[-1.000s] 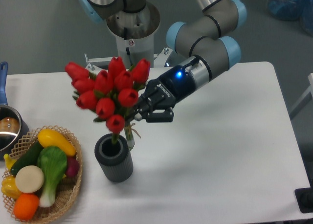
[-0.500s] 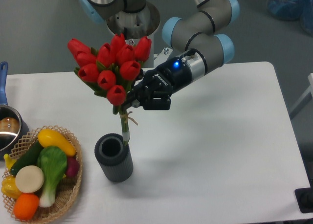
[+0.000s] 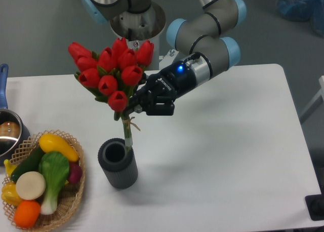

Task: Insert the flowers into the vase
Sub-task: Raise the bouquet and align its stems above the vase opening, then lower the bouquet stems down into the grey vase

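A bunch of red tulip flowers (image 3: 110, 70) with green leaves is held up in the air, tilted left, and my gripper (image 3: 135, 108) is shut on its tied stems. The stem ends (image 3: 127, 138) hang straight down and reach the right side of the rim of the vase (image 3: 118, 162), a short dark grey ribbed cylinder standing upright on the white table. Whether the stem tips are inside the opening or just behind the rim is hard to tell. The gripper is above and slightly right of the vase.
A wicker basket (image 3: 71, 201) of toy vegetables sits at the front left, close to the vase. A metal pot (image 3: 9, 136) with a blue handle is at the left edge. The robot base (image 3: 136, 24) stands behind the table.
The bunch was lifted from low over the vase to higher up, then shifted slightly left and down, bringing the stem ends to the vase's rim.
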{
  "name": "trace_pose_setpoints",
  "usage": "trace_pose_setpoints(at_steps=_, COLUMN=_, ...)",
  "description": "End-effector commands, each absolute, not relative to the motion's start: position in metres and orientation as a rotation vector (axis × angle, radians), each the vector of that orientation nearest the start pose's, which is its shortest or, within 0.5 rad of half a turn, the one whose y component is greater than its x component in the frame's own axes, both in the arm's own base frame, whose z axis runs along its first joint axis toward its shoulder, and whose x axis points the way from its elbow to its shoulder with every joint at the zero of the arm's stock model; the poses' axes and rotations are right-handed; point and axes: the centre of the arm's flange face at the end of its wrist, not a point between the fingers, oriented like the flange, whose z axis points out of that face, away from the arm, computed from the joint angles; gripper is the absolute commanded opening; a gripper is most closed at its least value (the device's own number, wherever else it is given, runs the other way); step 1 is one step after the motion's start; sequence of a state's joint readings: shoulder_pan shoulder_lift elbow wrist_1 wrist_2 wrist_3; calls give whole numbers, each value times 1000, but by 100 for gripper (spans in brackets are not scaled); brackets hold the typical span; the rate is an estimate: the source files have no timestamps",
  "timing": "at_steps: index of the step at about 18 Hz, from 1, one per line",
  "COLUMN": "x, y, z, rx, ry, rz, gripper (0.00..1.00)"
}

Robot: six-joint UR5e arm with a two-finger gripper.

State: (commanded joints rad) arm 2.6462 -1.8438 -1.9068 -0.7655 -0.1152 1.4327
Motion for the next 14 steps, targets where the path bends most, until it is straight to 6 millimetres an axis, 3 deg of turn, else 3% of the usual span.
trace_pose_setpoints(at_steps=6, x=-355, y=472, z=367, rx=-1452, ry=435, rz=-391, gripper=16)
trace_pose_setpoints(at_steps=14, x=-349, y=477, z=359, rx=-1471, ry=434, rz=-409, gripper=17)
